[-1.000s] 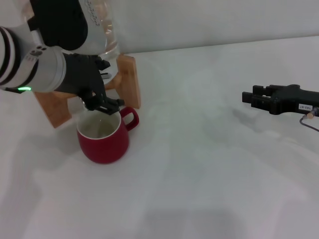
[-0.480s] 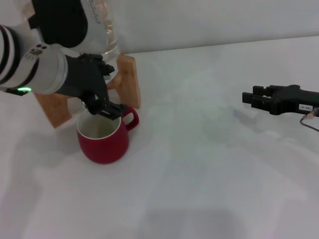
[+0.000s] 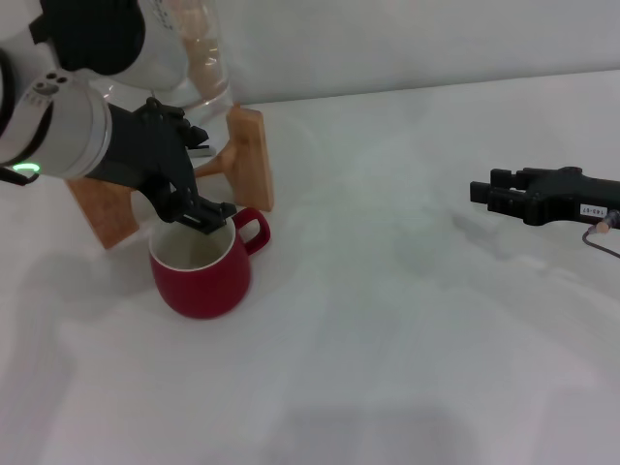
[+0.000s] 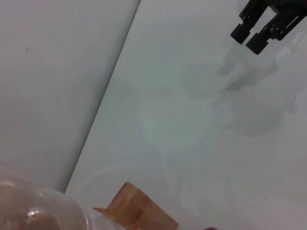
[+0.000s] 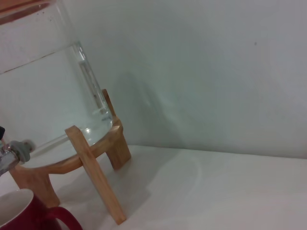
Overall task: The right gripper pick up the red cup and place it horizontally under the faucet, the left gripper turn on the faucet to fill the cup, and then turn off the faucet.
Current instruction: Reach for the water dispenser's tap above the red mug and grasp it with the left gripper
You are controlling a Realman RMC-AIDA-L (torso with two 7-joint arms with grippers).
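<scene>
Clear jar (image 5: 53, 91) holds water and sits on a wooden stand (image 5: 93, 175). The stand rests on a white desk (image 3: 387, 329), at its far left, close to a plain pale wall (image 3: 407, 44). The stand's legs splay outward. Faint shadows mark the desk surface.

Your left gripper (image 3: 199, 215) now sits slightly further left over the red cup (image 3: 201, 266) than before.

A white table (image 4: 201, 124) meets a pale wall (image 4: 53, 72). The right gripper (image 4: 266, 21) hangs far off. A wooden stand (image 4: 136, 213) and a clear jar (image 4: 38, 206) sit close.
</scene>
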